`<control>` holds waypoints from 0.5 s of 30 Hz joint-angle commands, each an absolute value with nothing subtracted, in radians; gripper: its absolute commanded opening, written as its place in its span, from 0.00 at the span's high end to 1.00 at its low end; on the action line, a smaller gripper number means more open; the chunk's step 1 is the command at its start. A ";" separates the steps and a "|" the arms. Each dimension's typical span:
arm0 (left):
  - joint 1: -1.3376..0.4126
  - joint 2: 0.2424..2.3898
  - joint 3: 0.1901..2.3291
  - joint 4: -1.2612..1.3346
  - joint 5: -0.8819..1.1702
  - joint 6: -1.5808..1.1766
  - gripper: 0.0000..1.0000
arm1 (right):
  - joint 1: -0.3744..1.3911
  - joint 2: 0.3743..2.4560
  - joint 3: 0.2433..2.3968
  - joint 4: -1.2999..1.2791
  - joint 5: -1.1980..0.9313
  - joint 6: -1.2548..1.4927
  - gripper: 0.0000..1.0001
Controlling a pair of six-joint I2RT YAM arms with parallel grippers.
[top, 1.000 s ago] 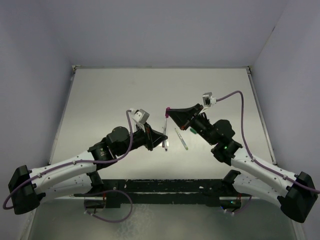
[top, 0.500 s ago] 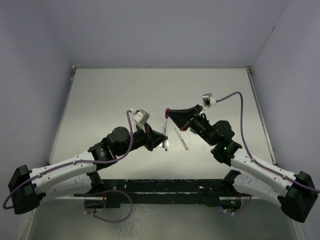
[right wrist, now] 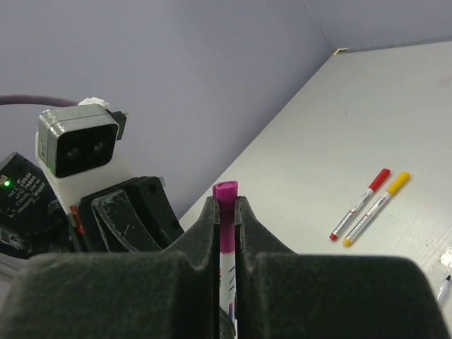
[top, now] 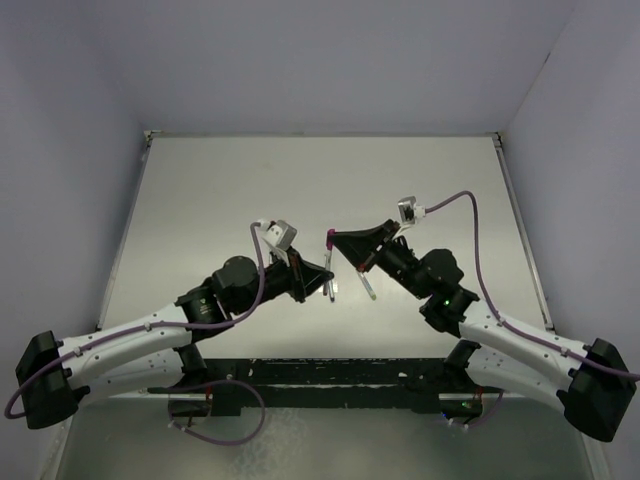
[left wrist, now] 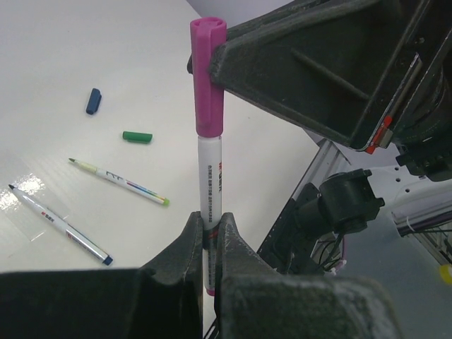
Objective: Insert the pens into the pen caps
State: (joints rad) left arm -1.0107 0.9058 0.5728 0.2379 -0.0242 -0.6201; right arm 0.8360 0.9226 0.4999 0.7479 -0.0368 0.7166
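Room: plain lavender-grey walls [top: 320, 60] on three sides. Pale grey-white matte table [top: 200, 200] fills the floor of the enclosure.

Left arm [top: 150, 325] and right arm [top: 510, 335] both reach inward and meet near table centre, above the surface.

Left gripper [left wrist: 212, 229] is clamped on the lower barrel of the held pen [left wrist: 212, 176], which stands upright between its fingers. Right gripper [right wrist: 226, 208] is clamped on the purple cap [left wrist: 207, 78] from the side. The cap sits over the pen's top end, so pen and cap are in line, one gripper at each end.

Loose on the table, well apart from both grippers:
- green-tipped pen [left wrist: 119, 181] and blue-tipped pen [left wrist: 60, 224], uncapped, lying flat, roughly parallel
- red-capped pen [right wrist: 360, 214] and yellow-capped pen [right wrist: 378, 208], side by side, almost touching
- green cap [left wrist: 137, 136] near the green-tipped pen
- blue cap [left wrist: 93, 101] just beyond it
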 commanded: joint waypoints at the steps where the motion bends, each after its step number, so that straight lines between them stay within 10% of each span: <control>1: -1.008 0.851 0.593 0.359 -0.091 -0.613 1.00 | 0.849 0.924 0.477 0.748 -0.049 0.730 1.00; 15: -1.001 0.812 0.652 0.461 -0.167 -0.509 1.00 | 0.934 1.024 0.555 0.460 -0.022 0.655 1.00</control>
